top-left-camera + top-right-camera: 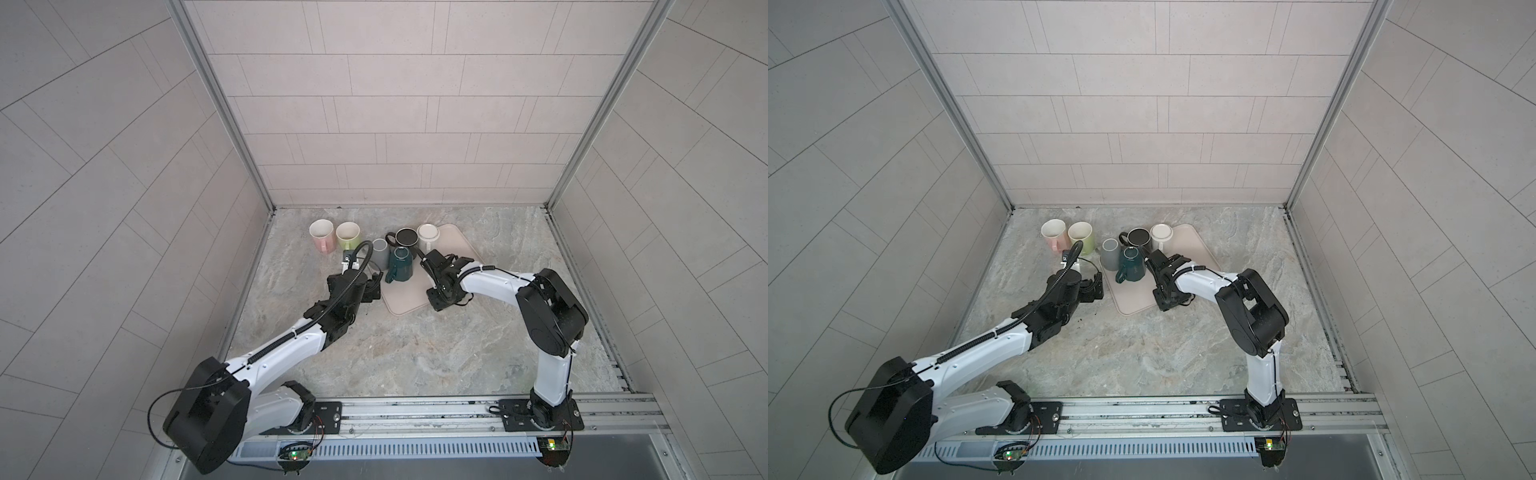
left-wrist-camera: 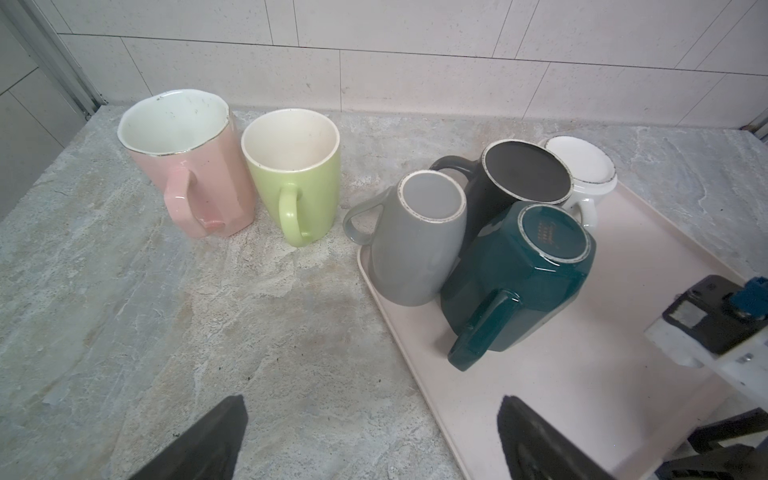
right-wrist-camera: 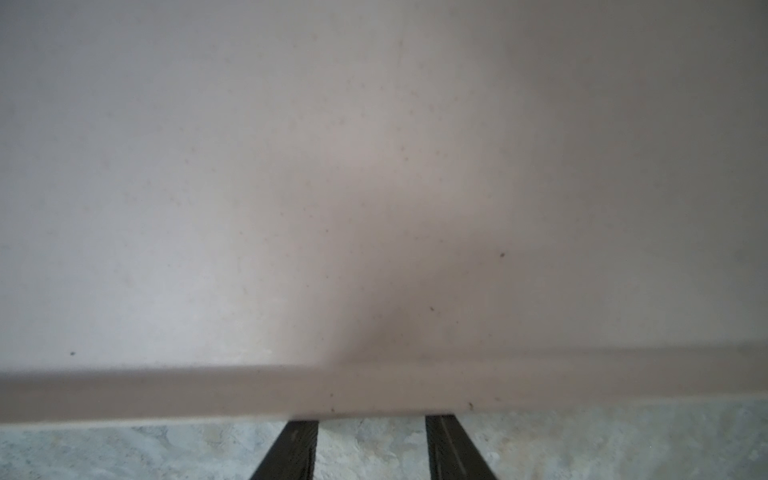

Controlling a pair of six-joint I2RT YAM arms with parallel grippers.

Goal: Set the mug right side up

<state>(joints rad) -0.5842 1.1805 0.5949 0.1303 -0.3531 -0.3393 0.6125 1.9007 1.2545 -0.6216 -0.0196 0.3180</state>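
Inverted dark teal ceramic mug is seen on beige plastic tray. Left gripper is held spread wide; right gripper part-spread, at tray rim.

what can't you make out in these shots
Right wrist view: the tray rim covers the right gripper tips, so any grip is unclear. The tray floor is a close-up blur.
Left wrist view: the white mug has its body mostly hidden by the dark mug.
Left wrist view: the print on the teal mug base is too small to read.
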